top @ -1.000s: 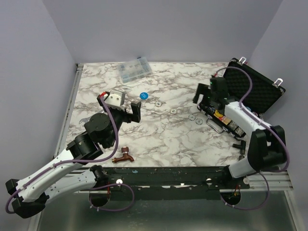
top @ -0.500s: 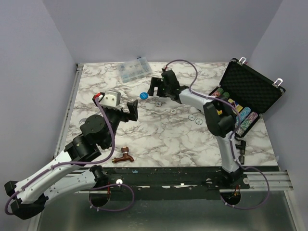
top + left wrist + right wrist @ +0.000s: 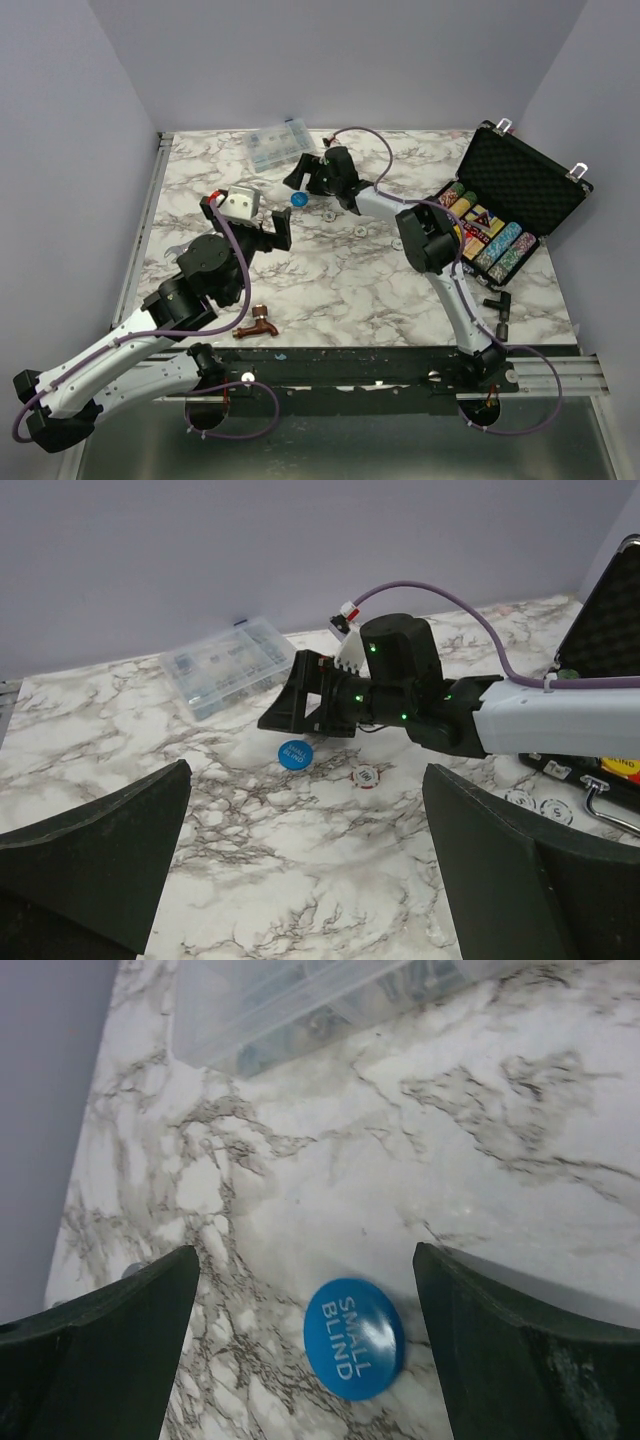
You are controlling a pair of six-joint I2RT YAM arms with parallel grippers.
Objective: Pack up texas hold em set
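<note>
**Reaching for the blue disc (image 3: 354, 1338) with the right gripper (image 3: 296, 180).**

Poised close over the disc, well left of the open black case (image 3: 535, 180), with fingers spread wide and empty to either side, presumably to straddle the flat piece before pinching. Holds the left gripper (image 3: 278, 228) back near the table's (image 3: 330, 290) middle, fingers likewise released and gripping nothing, likely to leave the reach clear. Leaves chip rows (image 3: 500, 248) seated in the case foam and silver discs (image 3: 360, 230) loose on the table between.

"SMALL BLIND" on blue disc (image 3: 354, 1339)
</note>
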